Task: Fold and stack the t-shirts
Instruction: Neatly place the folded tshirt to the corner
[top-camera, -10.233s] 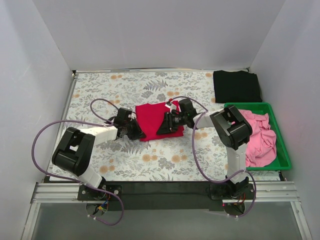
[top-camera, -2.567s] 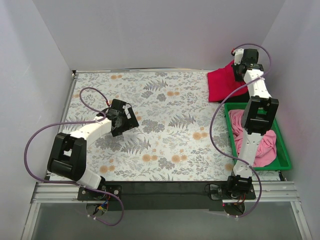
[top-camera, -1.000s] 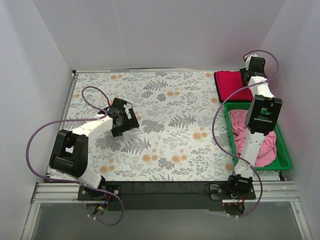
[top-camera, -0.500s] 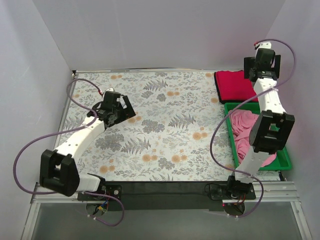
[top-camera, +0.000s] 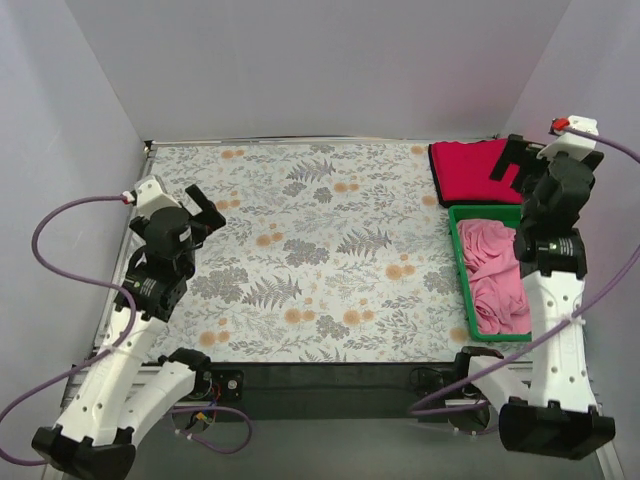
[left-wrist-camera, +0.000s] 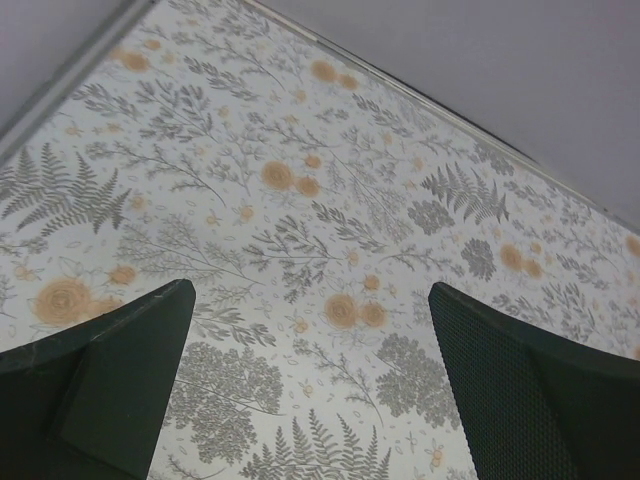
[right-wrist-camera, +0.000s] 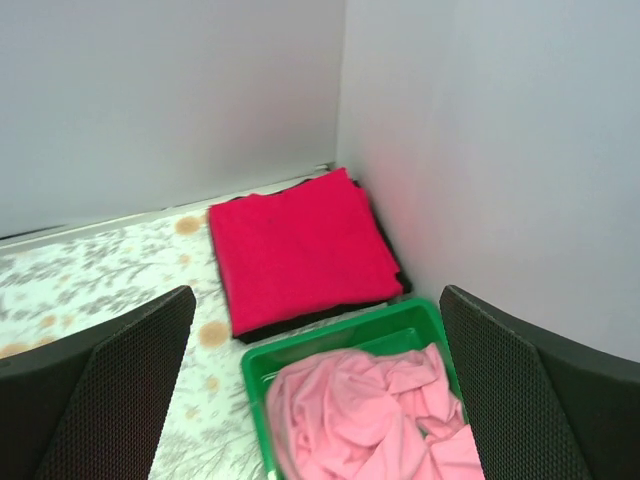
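Observation:
A crimson t-shirt (top-camera: 468, 172) (right-wrist-camera: 300, 245) lies folded flat on a folded black t-shirt (right-wrist-camera: 322, 317), whose edge shows under it, in the far right corner. Crumpled pink t-shirts (top-camera: 492, 278) (right-wrist-camera: 372, 418) fill the green bin (top-camera: 456, 262) (right-wrist-camera: 330, 338) just in front of that stack. My right gripper (top-camera: 511, 160) (right-wrist-camera: 318, 300) hangs open high above the stack and the bin, holding nothing. My left gripper (top-camera: 205, 203) (left-wrist-camera: 310, 300) is open too, raised over the left side of the floral tablecloth (top-camera: 330, 250) (left-wrist-camera: 340, 230) with only cloth pattern between its fingers.
White walls close the table at the back, left and right; the right wall (right-wrist-camera: 500, 150) runs right beside the stack and the bin. Purple cables (top-camera: 70, 215) loop off both arms.
The right gripper has let go of the crimson t-shirt, left on the black one, and risen back towards its base. The left arm has lifted and swung left. Both jaws have opened wider.

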